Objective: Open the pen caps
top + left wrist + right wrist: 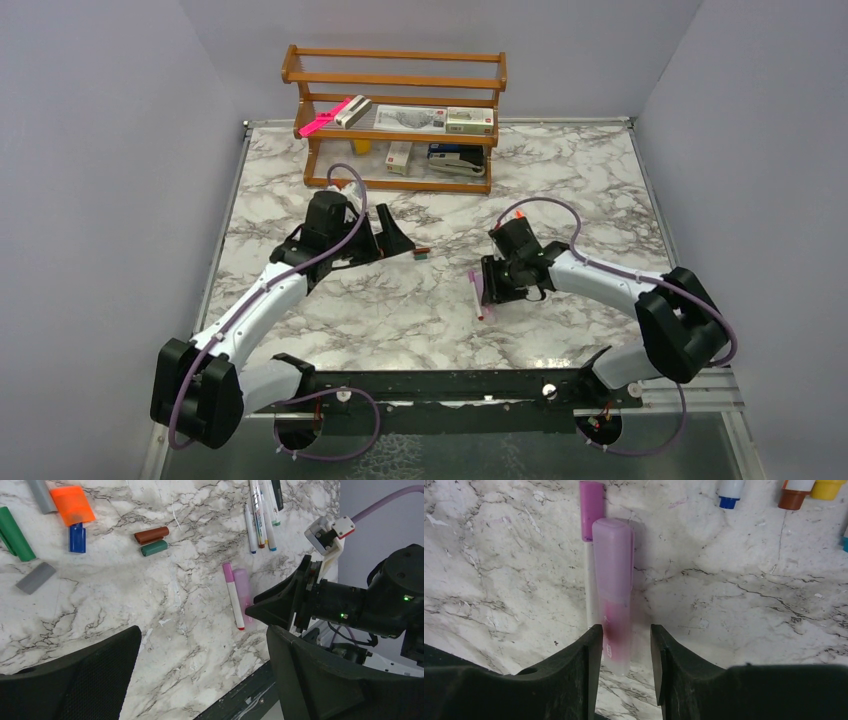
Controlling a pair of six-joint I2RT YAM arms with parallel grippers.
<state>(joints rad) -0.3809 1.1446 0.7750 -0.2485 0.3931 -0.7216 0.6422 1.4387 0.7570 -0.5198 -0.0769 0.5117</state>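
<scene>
Item: lilac pen (614, 625), frosted translucent plastic, flat-sided. Its lilac cap (613, 550) points to upper frame centre. It lies flat on the marble-veined counter (749, 605), just beside a slim white marker (589, 600).
Holding: right pincer (625, 630) narrow, straddling the barrel end and not clamped, probably to leave the cap free for pulling; left pincer (202, 635) wide, empty.

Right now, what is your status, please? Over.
Left gripper jaws open, empty. Right gripper jaws open astride the lilac marker, cap on. Pink-capped pen close beside it.
</scene>
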